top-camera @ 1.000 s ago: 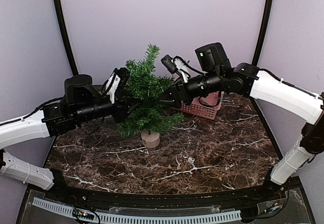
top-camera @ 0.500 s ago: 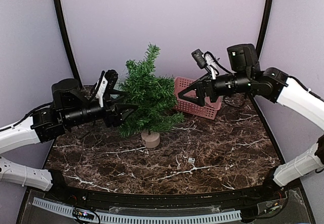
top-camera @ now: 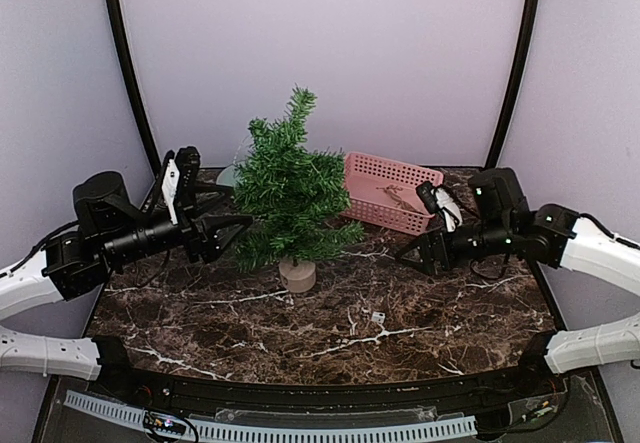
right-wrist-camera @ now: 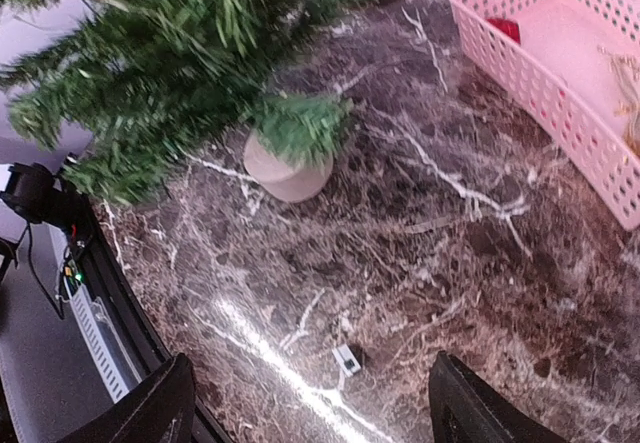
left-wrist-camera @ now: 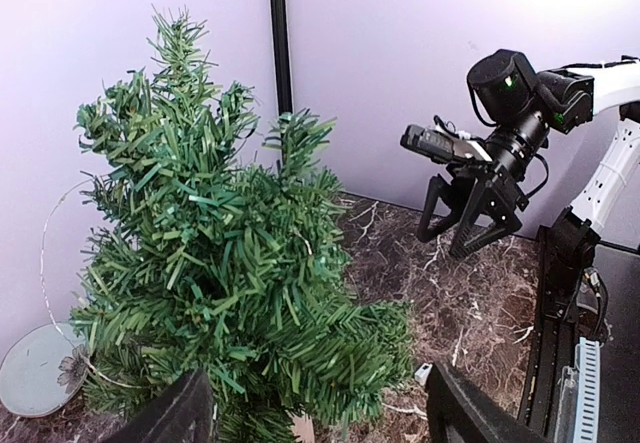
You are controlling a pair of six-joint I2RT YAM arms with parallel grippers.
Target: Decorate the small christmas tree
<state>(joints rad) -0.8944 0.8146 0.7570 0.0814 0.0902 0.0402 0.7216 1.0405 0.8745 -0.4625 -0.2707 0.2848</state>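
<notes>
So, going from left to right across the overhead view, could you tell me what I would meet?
First the left gripper → small christmas tree → pink basket. The right gripper overlaps the basket's span, so I leave it out of the order.

You won't find anything readable here — no lettering shows on the pink basket (top-camera: 385, 191) or the tan base (top-camera: 297, 275) of the small christmas tree (top-camera: 290, 198). The little white piece (top-camera: 378, 317) on the marble table (top-camera: 450, 303) is too small to make out.
</notes>
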